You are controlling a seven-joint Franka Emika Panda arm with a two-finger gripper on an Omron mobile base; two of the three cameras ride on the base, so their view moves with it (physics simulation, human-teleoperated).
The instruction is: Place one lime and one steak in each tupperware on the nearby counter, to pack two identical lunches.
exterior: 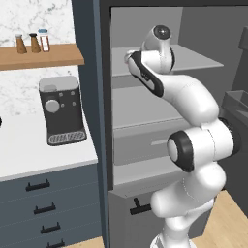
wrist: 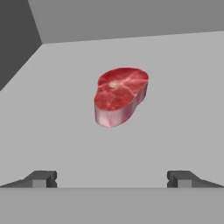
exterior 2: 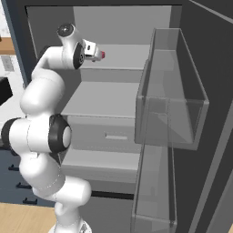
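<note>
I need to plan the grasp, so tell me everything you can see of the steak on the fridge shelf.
The steak is a thick, roughly oval slab of raw-looking meat, with a deep red marbled top, paler streaks and a small light spot, and a pink cut side. It rests alone on the plain grey shelf, around the middle of its depth. Nothing else touches it. The gripper is open, its fingertips wide apart and short of the meat.
</note>
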